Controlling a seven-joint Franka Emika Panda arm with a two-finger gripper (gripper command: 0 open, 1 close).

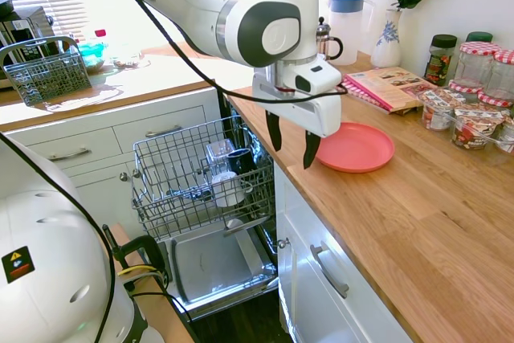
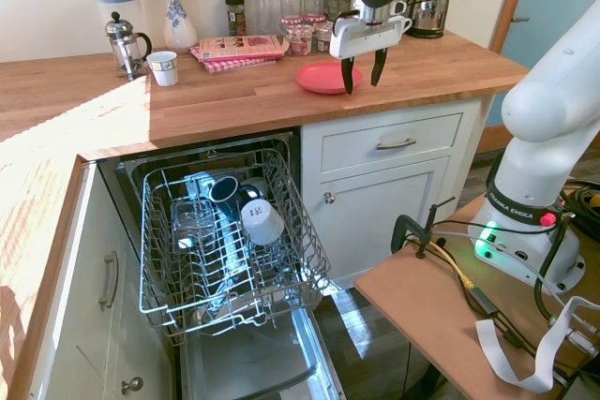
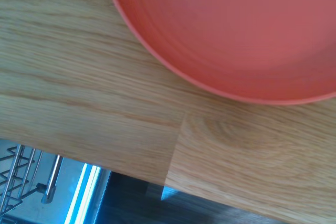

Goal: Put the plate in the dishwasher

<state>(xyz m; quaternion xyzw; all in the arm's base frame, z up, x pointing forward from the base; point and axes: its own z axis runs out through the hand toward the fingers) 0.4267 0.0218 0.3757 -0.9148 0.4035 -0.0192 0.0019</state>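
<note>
A: Left part of the first exterior view: what stands there?
B: The dishwasher (image 1: 210, 222) is open, its steel-lined door down and its grey wire rack (image 1: 197, 176) pulled out, carrying cups and a glass. Behind it, on the far desk, sits a small grey cutlery basket (image 1: 46, 68).

A: Centre?
B: The gripper (image 1: 290, 142) hangs over the front edge of the wooden desk (image 1: 418, 222), pointing down. Its jaws are spread wide with nothing between them.

A: And to the right?
B: The plate (image 1: 356, 147), salmon-pink, lies flat on the desk just beside the jaws, near the edge above the white cupboards. Beyond it lie a book (image 1: 391, 87), jars with checked lids (image 1: 480, 66) and a vase (image 1: 388, 38).

A: The wrist view?
B: The plate (image 3: 247, 30) fills one side, with bare desk beside it and part of the rack below the edge.
</note>
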